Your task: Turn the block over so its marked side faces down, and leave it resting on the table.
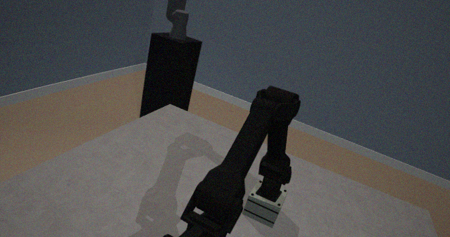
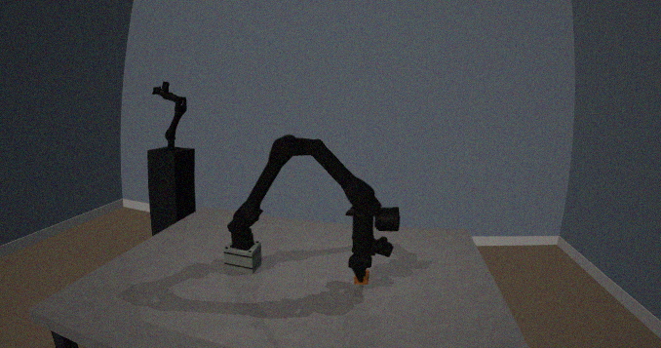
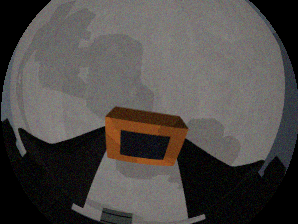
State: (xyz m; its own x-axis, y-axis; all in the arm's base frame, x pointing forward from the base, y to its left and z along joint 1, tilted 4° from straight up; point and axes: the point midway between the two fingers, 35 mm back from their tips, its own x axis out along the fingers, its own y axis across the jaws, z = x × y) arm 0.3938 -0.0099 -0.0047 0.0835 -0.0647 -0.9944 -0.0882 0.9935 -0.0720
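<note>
The orange block (image 3: 145, 137), its dark marked face toward the wrist camera, is held above the grey table (image 2: 439, 292) between the gripper (image 2: 360, 274) fingers, which are clamped on its sides, arm pointing straight down.

Block (image 3: 145, 137) is lifted off table (image 2: 146, 288), between the fingers of gripper (image 2: 360, 274). Arm base (image 2: 242, 256) stands left of block; pedestal (image 2: 171, 185) stands behind the table's far-left corner.
</note>
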